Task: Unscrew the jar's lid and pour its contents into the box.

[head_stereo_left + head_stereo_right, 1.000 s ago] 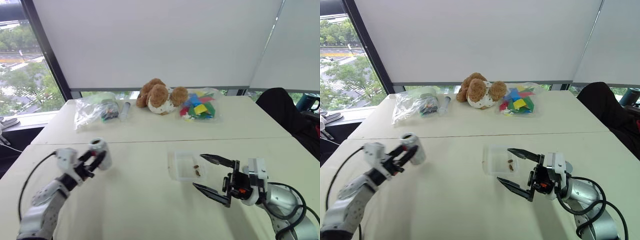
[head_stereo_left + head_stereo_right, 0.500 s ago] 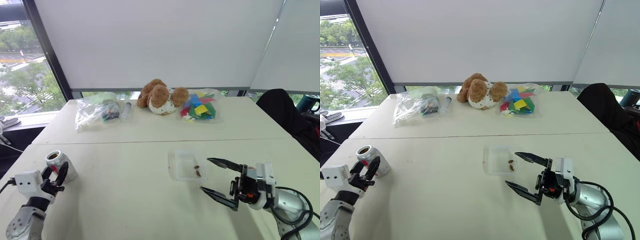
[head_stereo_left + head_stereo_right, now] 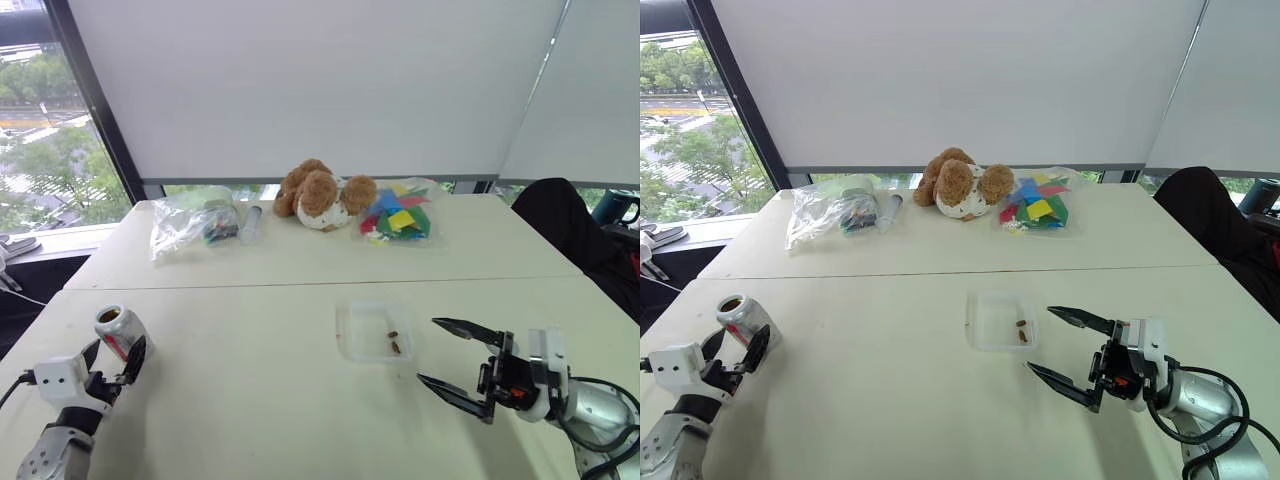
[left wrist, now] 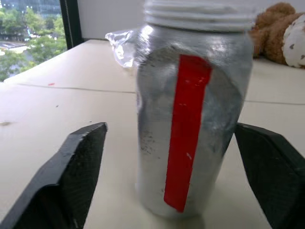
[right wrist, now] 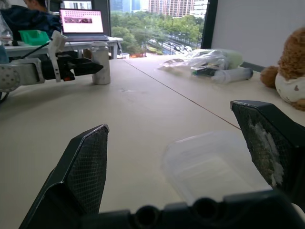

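Both grippers gape empty: the left gripper (image 3: 113, 365) flanks the upright jar (image 4: 193, 109), seemingly light, rigid, slick metal, best held mid-body.

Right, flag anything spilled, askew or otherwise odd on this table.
Nothing stands out. The jar stands upright and lidless on the table, between the open left claw's fingers. The brown pieces lie inside the box, none spilled around it.
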Controlling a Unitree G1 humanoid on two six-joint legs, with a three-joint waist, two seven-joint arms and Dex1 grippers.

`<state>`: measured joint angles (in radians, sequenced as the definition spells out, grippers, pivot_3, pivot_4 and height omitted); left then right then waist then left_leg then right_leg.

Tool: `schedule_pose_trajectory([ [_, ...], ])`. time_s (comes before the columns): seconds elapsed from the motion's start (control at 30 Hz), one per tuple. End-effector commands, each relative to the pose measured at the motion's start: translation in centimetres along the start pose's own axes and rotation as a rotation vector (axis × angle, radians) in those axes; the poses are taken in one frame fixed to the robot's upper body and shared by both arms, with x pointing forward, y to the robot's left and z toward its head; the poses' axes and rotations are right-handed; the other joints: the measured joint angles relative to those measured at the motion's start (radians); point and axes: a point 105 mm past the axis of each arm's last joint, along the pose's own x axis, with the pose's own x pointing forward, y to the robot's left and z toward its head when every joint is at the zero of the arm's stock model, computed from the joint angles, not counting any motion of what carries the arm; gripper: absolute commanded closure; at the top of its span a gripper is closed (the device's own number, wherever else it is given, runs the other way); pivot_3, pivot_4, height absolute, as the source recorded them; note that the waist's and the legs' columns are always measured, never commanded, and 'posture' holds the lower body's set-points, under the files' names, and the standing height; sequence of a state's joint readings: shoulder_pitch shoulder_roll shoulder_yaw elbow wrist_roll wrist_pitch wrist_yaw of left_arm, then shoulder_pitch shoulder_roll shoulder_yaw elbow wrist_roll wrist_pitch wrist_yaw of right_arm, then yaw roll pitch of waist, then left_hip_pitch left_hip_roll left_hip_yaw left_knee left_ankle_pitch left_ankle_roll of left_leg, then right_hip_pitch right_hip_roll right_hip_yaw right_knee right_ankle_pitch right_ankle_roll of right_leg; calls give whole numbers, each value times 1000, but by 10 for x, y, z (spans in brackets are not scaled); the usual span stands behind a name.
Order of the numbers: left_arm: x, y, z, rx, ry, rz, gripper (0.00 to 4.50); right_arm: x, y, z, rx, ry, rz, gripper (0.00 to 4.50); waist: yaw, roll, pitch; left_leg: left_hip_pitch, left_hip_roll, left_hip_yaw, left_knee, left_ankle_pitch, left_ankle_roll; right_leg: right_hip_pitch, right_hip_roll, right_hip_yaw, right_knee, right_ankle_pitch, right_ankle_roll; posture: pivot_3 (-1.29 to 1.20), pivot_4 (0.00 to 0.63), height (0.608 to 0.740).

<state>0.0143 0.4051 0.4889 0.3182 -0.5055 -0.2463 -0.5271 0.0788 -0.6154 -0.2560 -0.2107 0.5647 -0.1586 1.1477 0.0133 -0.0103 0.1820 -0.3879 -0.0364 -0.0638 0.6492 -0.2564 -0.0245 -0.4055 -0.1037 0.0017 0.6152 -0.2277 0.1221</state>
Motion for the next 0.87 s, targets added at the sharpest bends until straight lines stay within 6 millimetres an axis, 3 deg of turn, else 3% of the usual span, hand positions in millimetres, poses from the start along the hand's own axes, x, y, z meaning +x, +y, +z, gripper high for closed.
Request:
schedule_pose_trajectory([
  [0.03, -6, 7, 16, 43, -4, -26, 64, -14, -3, 8, -28, 30, -29, 0, 0, 0, 0, 0, 0, 0, 0, 0, 0, 0, 0, 0, 0, -1, -2, 0, 150, 740],
  [0.17, -17, 14, 14, 96, 58, -48, 64, -31, -2, 6, -8, 77, -69, 0, 0, 0, 0, 0, 1, 0, 0, 0, 0, 0, 0, 0, -1, -2, -3, 0, 150, 740],
  [0.37, -39, 7, 21, 179, 140, -193, 64, -63, -5, 2, -15, 169, -126, 0, -1, -1, -1, 0, 3, 1, -1, 0, 0, 0, -1, 0, -2, -3, -5, 0, 150, 740],
  [0.43, -51, 0, 26, 294, 197, -302, 64, -71, -7, 7, -24, 186, -138, 0, -1, -1, -1, 0, 3, 1, -1, 0, 0, 0, -1, 1, -3, -4, -6, 0, 150, 740],
  [0.57, -93, -35, 20, 606, 370, -704, 64, -86, -15, 12, -26, 235, -142, 0, -1, -1, -1, -1, 6, 2, -2, -1, 0, -1, -1, 2, -4, -4, -8, 0, 150, 740],
  [0.63, -108, -35, 20, 665, 419, -805, 64, -91, -18, 11, -19, 264, -123, 0, -1, 1, -2, 0, 6, 4, -3, -2, -1, -2, -1, 5, -5, -5, -8, 0, 150, 740],
  [0.77, -118, -26, 25, 698, 434, -828, 64, -96, -19, 7, -24, 312, -61, 0, 0, 1, -2, -1, 7, 4, -3, -3, -2, -4, -3, 6, -6, -6, -7, 0, 150, 740],
  [0.87, -112, -24, 31, 656, 417, -799, 64, -95, -21, 6, -35, 314, -29, 0, -1, 1, -2, -2, 8, 5, -3, -3, 0, -4, -2, 6, -6, -7, -6, 0, 150, 740],
])
